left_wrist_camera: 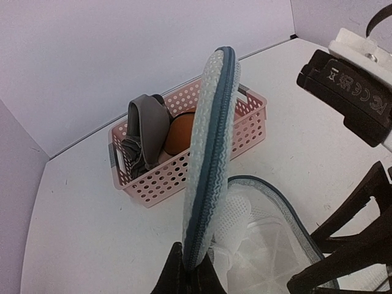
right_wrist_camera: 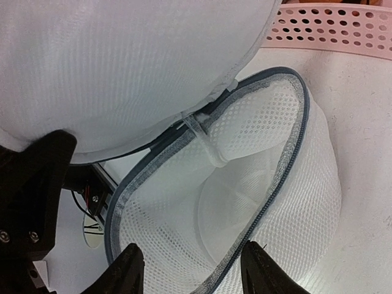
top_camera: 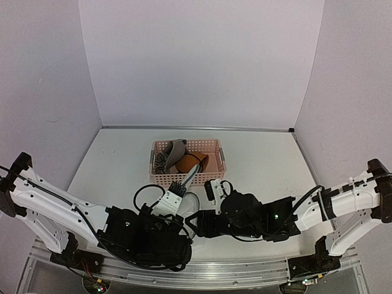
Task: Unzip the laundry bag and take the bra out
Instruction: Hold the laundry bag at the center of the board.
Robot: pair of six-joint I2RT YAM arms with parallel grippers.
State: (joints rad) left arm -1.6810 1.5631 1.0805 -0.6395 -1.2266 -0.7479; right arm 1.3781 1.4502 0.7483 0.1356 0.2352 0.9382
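Clamping the lid of the laundry bag upright, the left gripper is baring its mouth; the spread, empty right gripper should close on the bag's rim

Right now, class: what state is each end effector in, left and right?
Left end effector: closed on the lid.
Right end effector: open, holding nothing, over the bag.

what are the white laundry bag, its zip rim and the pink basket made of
laundry bag: soft white fabric mesh with a matte look; the open weave sags and folds.
lid: apparently the same mesh, though the weave looks finer.
zip rim: grey-blue woven tape with zigzag teeth, probably a plastic coil.
basket: rigid pink plastic with a slight sheen and moulded round holes.
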